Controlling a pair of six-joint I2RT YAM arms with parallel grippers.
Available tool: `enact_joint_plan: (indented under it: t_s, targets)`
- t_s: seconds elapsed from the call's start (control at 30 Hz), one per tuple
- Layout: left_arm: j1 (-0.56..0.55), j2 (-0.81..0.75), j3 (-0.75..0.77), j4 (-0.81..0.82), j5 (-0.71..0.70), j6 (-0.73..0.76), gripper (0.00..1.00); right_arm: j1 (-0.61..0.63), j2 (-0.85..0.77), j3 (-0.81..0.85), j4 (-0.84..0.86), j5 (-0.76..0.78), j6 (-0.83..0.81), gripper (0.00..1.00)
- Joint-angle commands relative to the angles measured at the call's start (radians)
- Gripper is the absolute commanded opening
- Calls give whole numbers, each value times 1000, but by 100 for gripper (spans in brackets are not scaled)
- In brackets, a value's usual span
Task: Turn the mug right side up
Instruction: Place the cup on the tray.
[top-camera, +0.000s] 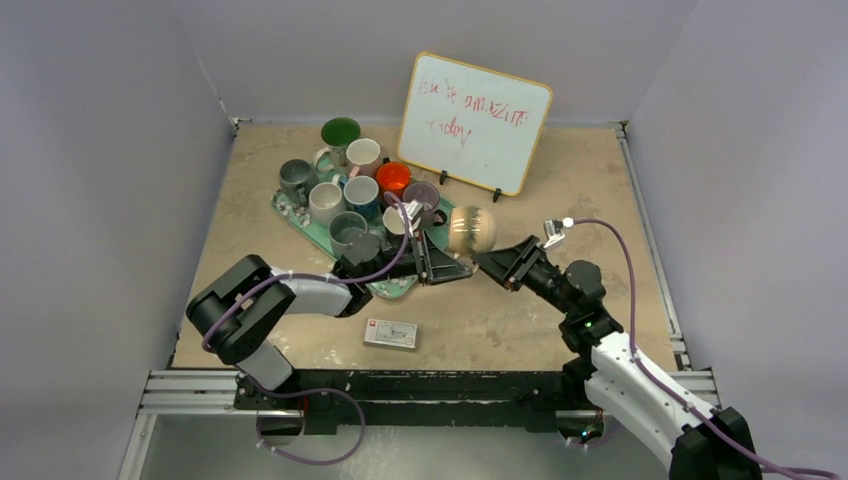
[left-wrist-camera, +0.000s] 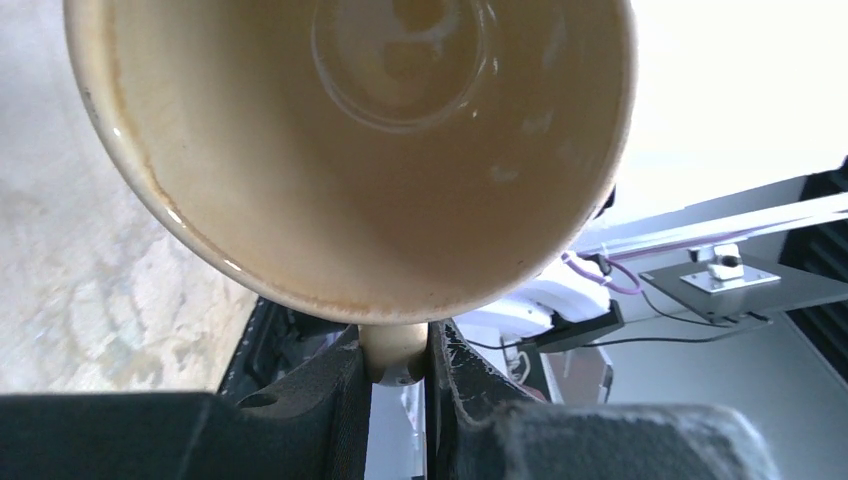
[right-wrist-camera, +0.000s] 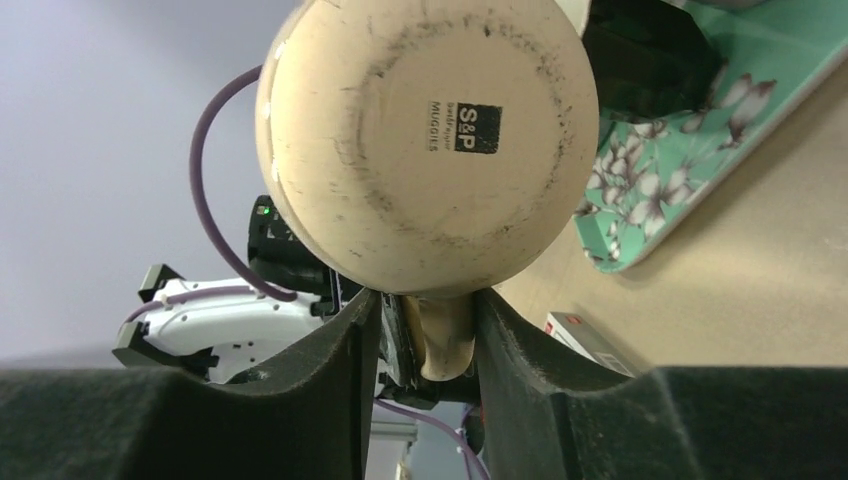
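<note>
My left end effector (left-wrist-camera: 398, 388) is pinched shut on the handle (left-wrist-camera: 395, 350) of the mug (left-wrist-camera: 370, 150), held on its side in the air just ahead of it, my right end effector (right-wrist-camera: 425, 335) straddling that handle with jaws slightly parted, so I judge tipping it upright and setting it down are left

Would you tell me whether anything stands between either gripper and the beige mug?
Nothing visible does. The left gripper pinches the mug by its handle, and the right gripper brackets that handle loosely.
</note>
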Motion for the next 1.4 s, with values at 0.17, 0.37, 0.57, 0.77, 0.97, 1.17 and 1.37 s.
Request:
enact_joint_plan:
  t_s: [0.17, 0.37, 0.57, 0.77, 0.97, 1.17, 1.37]
  targets:
    - [11, -180, -103, -144, -71, 196, 0, -11, -21, 15, -7, 33, -36, 50]
    - [11, -250, -137, -247, -96, 268, 0, -11, -43, 26, -75, 37, -53, 60]
    - [10, -302, -172, -337, -139, 320, 0, -11, -79, 22, -133, 37, -54, 71]
    - [10, -413, -141, -574, -201, 437, 0, -11, -116, 47, -209, 53, -84, 98]
    - [8, -542, -104, -848, -322, 560, 0, -11, -139, 50, -264, 63, -96, 99]
    - [8, -626, -50, -1137, -473, 624, 0, -11, -130, 50, -265, 66, -97, 99]
    - [8, -676, -41, -1275, -554, 641, 0, -11, -101, 47, -242, 68, -100, 99]
